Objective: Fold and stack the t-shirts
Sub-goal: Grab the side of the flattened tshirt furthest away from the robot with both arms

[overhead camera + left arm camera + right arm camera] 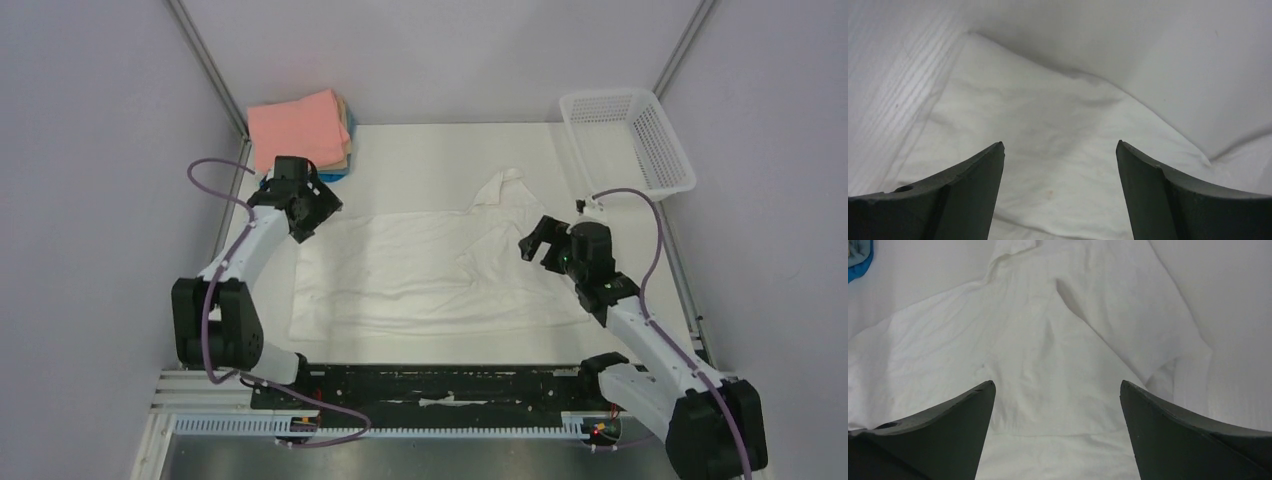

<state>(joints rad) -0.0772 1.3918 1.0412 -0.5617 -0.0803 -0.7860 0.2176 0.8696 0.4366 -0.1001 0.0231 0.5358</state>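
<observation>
Nearest, the arm bases (215, 330) stood along the front edge of the desk (420, 150). The left end effector (318, 208) hung with its jaws spread wide over the left edge of the white t-shirt (400, 270), gripping nothing. The right end effector (535, 243) was likewise spread and empty above the shirt's right side. The shirt lay flat and wrinkled mid-desk. The folded t-shirts (298, 130), salmon-pink on top with tan and blue beneath, were stacked at the far left corner. A white lattice basket (640, 140) stood far right.

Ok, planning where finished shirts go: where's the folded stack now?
In the top view, the folded stack sits in the far left corner, just beyond the left gripper.
</observation>
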